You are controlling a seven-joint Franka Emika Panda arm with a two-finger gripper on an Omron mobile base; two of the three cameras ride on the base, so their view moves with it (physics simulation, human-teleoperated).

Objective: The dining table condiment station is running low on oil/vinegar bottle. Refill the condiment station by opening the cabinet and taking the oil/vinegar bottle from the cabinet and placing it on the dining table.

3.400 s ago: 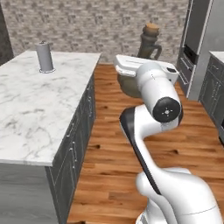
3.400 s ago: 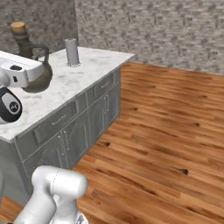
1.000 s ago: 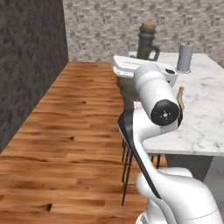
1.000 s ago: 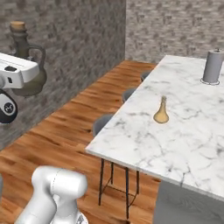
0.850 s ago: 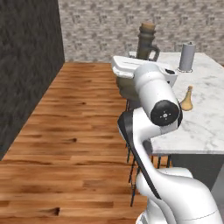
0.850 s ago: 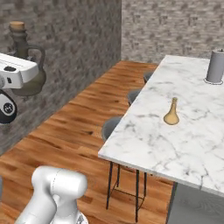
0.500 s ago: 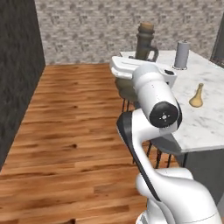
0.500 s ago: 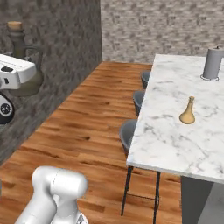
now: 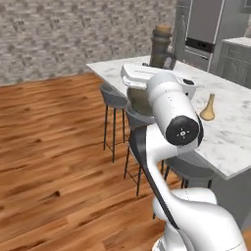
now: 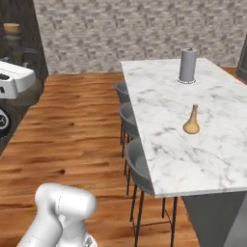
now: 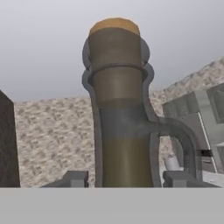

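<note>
I've got the oil/vinegar bottle (image 11: 117,105) pinched upright in the end effector (image 11: 122,178), neck up, carried beside the dining table (image 10: 212,140), whose surface lies just to my right.

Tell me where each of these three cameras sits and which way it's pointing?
Left base view: behind the arm's left, facing the dining table; the white arm fills the foreground, carrying the oil/vinegar bottle.
Right base view: behind the arm's right, looking along the table past the pale flask; the arm's base shows below.
Hand view: on the hand, looking up the held bottle between the gripper tips.
Both base views share table, stools and flask.
</note>
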